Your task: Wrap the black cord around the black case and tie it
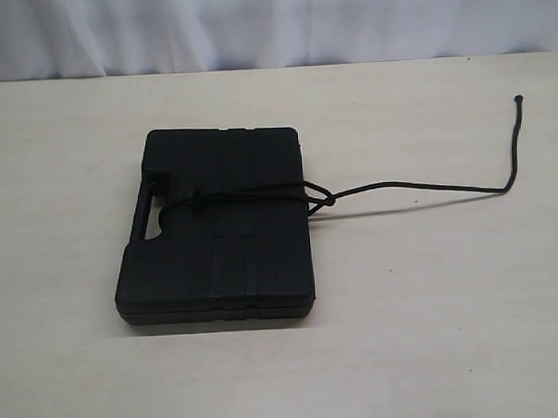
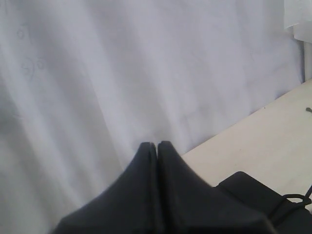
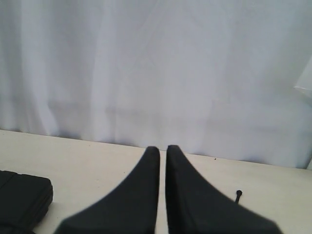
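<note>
- We find the case lying flat on the surface, left of centre.
- We see the cord across its top, trailing right over the surface.

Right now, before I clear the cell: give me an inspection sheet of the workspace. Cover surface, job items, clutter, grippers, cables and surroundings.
Surface: beige table, bare apart from the job's things.
Job's things: black case lies flat, left of centre. The black cord crosses its top from the handle slot to the right edge and is looped and knotted there. Its tail trails right across the table to a knotted tip. Whether the cord passes beneath the case cannot be seen.
Clutter: nothing seen.
Grippers: left gripper and right gripper both have their fingers shut and hold nothing. Neither shows in the exterior view.
Cables: nothing seen.
Surroundings: white curtain behind the table.
</note>
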You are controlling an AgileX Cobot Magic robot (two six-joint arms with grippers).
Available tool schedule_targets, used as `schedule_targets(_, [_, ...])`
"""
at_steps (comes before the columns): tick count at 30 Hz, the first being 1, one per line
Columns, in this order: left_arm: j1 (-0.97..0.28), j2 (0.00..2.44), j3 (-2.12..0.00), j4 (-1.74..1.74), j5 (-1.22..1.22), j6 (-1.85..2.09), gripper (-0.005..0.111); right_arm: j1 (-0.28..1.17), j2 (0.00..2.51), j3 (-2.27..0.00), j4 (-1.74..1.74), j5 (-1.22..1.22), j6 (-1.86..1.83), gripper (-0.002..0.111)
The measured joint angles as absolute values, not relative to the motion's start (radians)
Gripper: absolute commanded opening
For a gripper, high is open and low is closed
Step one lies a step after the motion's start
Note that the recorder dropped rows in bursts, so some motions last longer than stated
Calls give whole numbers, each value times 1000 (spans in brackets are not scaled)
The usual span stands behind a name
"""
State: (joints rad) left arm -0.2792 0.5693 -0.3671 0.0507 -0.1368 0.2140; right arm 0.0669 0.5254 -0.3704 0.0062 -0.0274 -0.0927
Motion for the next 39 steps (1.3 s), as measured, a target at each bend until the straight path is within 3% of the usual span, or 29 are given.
schedule_targets(13, [-279,530,-338,51,-155,214,0,122,529,-350,0,-32,-93,4])
schedule_targets(22, [-279,129,-35,-49,-225,214,0,150,331,-175,-30,-35,-93,4])
schedule_targets(31, [-251,4,-3,-161,108,214,0,163,33,-7,-30,78,-93,4])
schedule_targets(39, [-135,4,-3,-165,128,214,0,163,6,-1,0,222,-93,4])
